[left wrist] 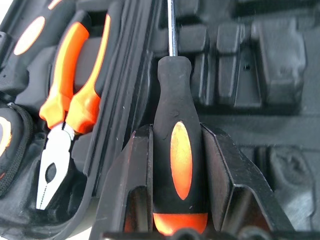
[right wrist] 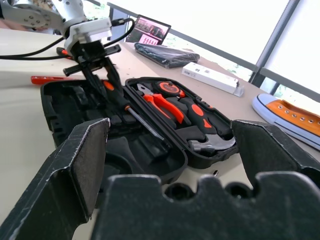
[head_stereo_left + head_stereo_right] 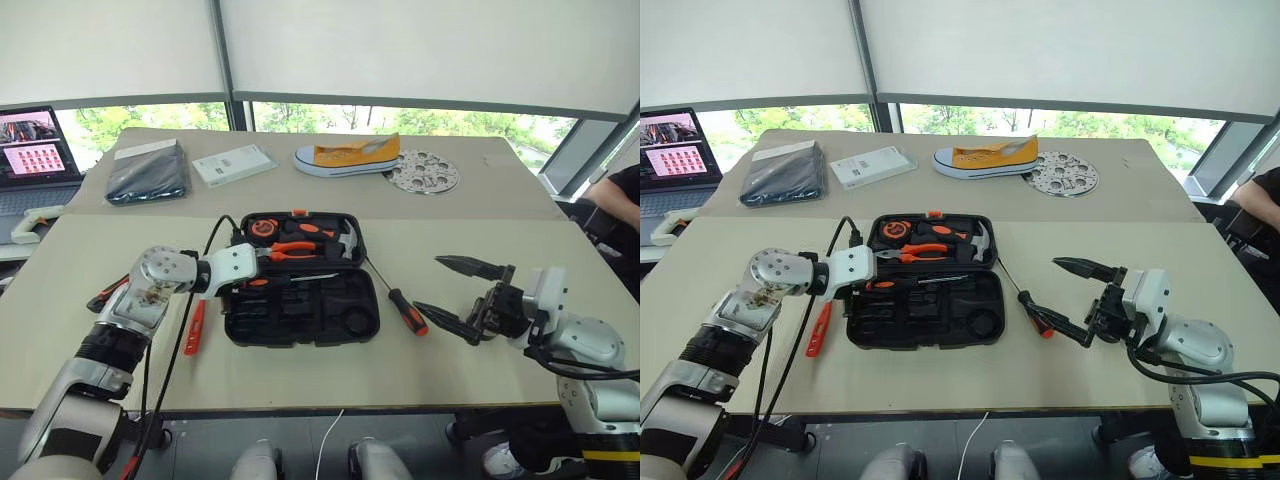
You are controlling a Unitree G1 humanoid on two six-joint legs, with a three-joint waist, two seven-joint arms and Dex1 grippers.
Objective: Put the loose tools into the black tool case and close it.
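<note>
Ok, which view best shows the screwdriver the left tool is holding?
Left wrist view: the screwdriver sits close up, handle clamped between both fingers. The right wrist view shows it angled over the case; the eye views mostly hide it behind the left tool.

screwdrivers point(image 3: 408, 311) 2 | tool case point(image 3: 300, 310) 1 | shoe point(image 3: 347, 156) 1 | laptop point(image 3: 35, 150) 1

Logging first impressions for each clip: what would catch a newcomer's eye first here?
The open black tool case in the middle of the table, with orange-handled pliers in its far half. The left gripper holds a screwdriver over the case's near half. On the right, the right gripper hangs with jaws wide open, near another screwdriver lying beside the case.
</note>
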